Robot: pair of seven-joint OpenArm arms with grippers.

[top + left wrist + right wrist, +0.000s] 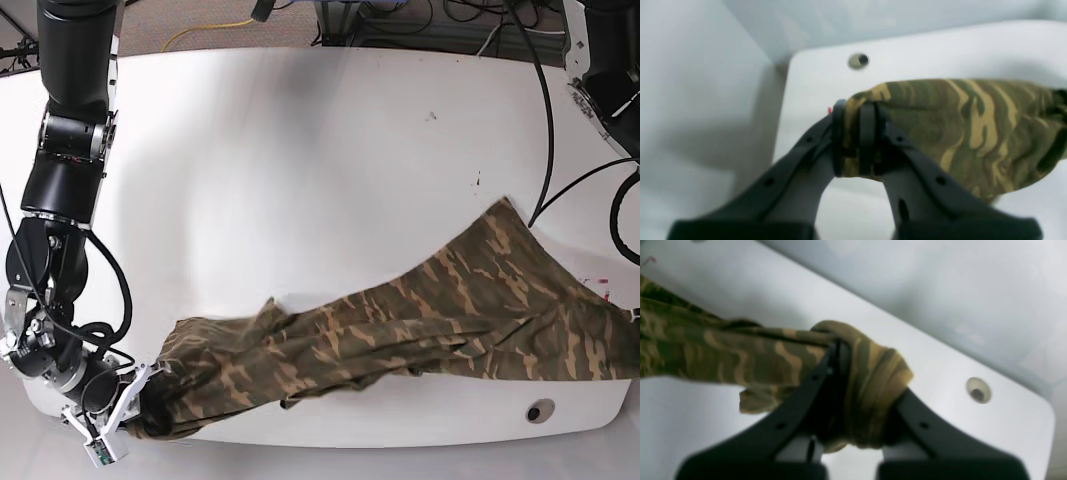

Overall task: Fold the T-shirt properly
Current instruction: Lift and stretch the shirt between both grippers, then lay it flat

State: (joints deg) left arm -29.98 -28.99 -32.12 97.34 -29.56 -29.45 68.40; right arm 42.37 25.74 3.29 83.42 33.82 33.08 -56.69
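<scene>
The camouflage T-shirt is held stretched in a long band above the front of the white table, bunched at both ends. My right gripper is shut on a wad of the shirt. In the base view it holds the shirt's lower left end above the table's front edge. My left gripper is shut on a fold of the shirt near a table corner. It is out of frame in the base view, past the right edge. The neck band is not visible.
A round hole sits in the table near the front right corner, and also shows in the wrist views. Black cables hang over the table's far right. The arm bases stand at the back left and back right.
</scene>
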